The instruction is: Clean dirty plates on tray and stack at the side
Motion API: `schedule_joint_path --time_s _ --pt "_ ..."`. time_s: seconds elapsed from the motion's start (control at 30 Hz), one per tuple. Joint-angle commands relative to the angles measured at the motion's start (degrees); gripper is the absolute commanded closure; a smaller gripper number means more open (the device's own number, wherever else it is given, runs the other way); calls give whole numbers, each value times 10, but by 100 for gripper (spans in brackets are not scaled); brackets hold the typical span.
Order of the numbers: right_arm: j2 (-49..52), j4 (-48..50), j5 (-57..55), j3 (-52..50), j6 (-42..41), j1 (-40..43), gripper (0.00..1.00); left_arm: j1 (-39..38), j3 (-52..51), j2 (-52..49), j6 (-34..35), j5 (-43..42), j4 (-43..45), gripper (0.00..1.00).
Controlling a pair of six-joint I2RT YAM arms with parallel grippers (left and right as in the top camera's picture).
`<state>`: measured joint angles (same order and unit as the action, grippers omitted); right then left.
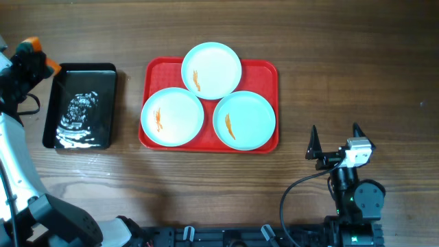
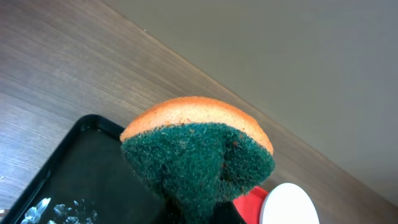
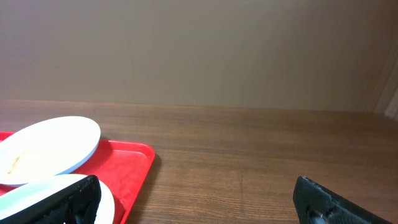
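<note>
Three pale blue plates lie on the red tray (image 1: 264,72): one at the back (image 1: 211,70), one at the front left (image 1: 172,116), one at the front right (image 1: 245,120). Each has an orange smear. My left gripper (image 1: 33,56) is at the far left, above the back left corner of the black tray, shut on an orange and green sponge (image 2: 199,155). My right gripper (image 1: 335,137) is open and empty, right of the red tray near the table's front. The right wrist view shows the red tray's corner (image 3: 134,165) and two plates (image 3: 50,149).
A glossy black tray (image 1: 81,106) with water droplets sits left of the red tray; it also shows in the left wrist view (image 2: 74,168). Bare wooden table lies to the right of the red tray and in front of it.
</note>
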<state>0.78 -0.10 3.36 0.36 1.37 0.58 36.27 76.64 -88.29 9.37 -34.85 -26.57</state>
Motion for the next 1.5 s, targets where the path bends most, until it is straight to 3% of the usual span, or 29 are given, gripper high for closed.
schedule_joint_path --time_s 0.0,0.47,0.53,0.57,0.6,0.67,0.77,0.83,0.93,1.0,1.03,1.1,1.17,1.23,1.3,1.47 --pt "-3 2 -4 0 1 2 0 0 1 1 2 -31 -16 96" --pt "-3 2 -4 0 1 2 0 0 -97 -6 2 -43 40 96" --pt "-3 2 -4 0 1 2 0 0 -97 7 86 -147 141 96" --pt "-3 2 -4 0 1 2 0 -1 -97 9 135 -176 203 96" --pt "-3 2 -4 0 1 2 0 -2 -97 9 143 -179 228 96" --pt "-3 2 -4 0 1 2 1 -2 -97 8 128 -139 226 96" --pt "-3 2 -4 0 1 2 0 -15 -111 -9 30 -16 152 96" --pt "-3 2 -4 0 1 2 0 -24 -148 -46 2 32 135 96" --pt "-3 2 -3 0 1 2 0 -23 -160 -82 3 -32 172 96" --pt "-3 2 -4 0 1 2 0 -23 -152 -57 28 -155 276 96" --pt "-3 2 -4 0 1 2 0 -23 -147 -37 71 -174 330 96" --pt "-3 2 -4 0 1 2 0 -24 -147 -3 91 -162 376 96" --pt "-3 2 -4 0 1 2 0 -24 -147 2 85 -136 344 96" --pt "-3 2 -3 0 1 2 0 -27 -149 -14 -20 -57 214 96" --pt "-3 2 -4 0 1 2 0 -29 -156 -46 -78 10 127 96" --pt "-3 2 -4 0 1 2 0 -19 -136 -21 -89 -44 127 96"
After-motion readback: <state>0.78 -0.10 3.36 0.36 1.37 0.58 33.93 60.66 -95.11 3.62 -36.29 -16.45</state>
